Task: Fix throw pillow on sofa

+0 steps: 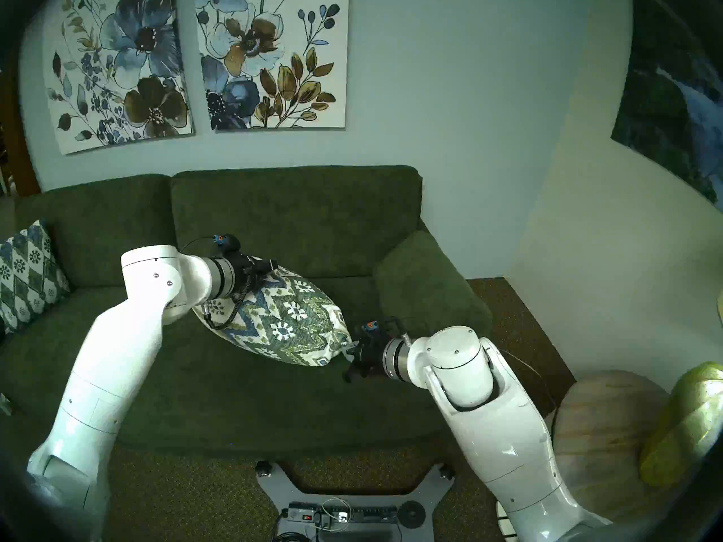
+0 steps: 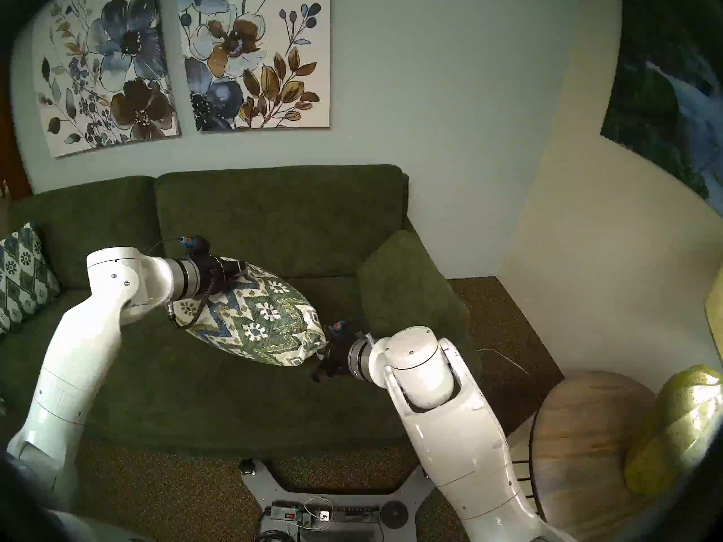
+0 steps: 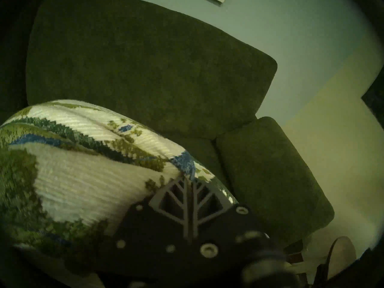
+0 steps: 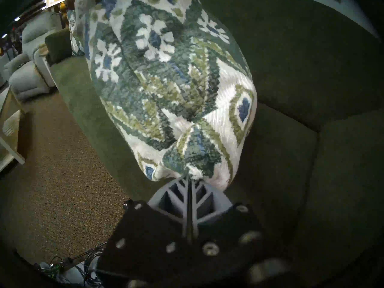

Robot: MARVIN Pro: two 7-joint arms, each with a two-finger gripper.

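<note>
The throw pillow (image 1: 281, 320) (image 2: 254, 318), cream with green and blue zigzags and flowers, hangs above the seat of the dark green sofa (image 1: 297, 216) (image 2: 281, 212), stretched between both arms. My left gripper (image 1: 274, 264) (image 3: 190, 177) is shut on its upper left corner, close to the back cushion. My right gripper (image 1: 350, 347) (image 4: 189, 176) is shut on its lower right corner, pinching a fold of fabric. In the right wrist view the throw pillow (image 4: 166, 77) fills the middle. The left wrist view shows the throw pillow (image 3: 79, 173) bulging at the left.
A darker diamond-patterned pillow (image 1: 25, 273) leans at the sofa's left end. The padded right arm cushion (image 1: 426, 283) stands just behind my right wrist. A round wooden side table (image 2: 587, 455) with a yellow-green object (image 2: 677, 427) stands at the right. Carpet (image 1: 187, 490) and my base lie in front.
</note>
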